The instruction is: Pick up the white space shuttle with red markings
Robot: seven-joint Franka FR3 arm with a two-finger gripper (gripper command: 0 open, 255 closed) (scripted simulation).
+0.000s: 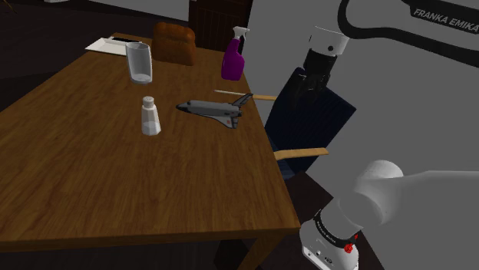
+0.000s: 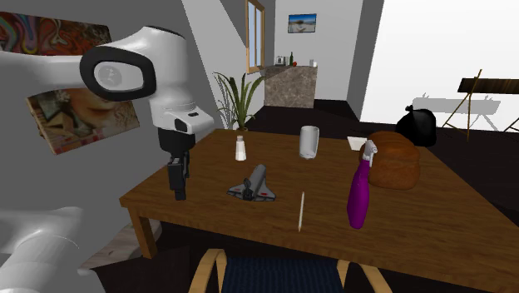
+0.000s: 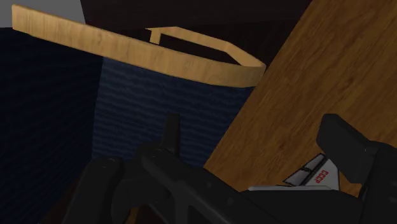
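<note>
Brown wooden table (image 1: 115,176) is standing in a grey-walled room; the gripper (image 1: 306,98) is hanging just off the table's edge, fingers spread, clasping nothing.
A potted plant (image 2: 237,96) and wall pictures are showing beyond the table's far end. The shuttle (image 1: 215,111) is lying flat on the table near the edge where the blue chair (image 1: 307,115) with pale wooden arms is standing. Its body is showing white-grey with dark wing edges, with small red markings in the wrist view. A clear glass (image 1: 140,63) is standing upright on the table, its contents not discernible. A purple spray bottle (image 1: 232,57), a small shaker (image 1: 150,116) and a brown loaf (image 1: 173,42) are also sitting on the table. The gripper is hovering over the chair, apart from the shuttle.
</note>
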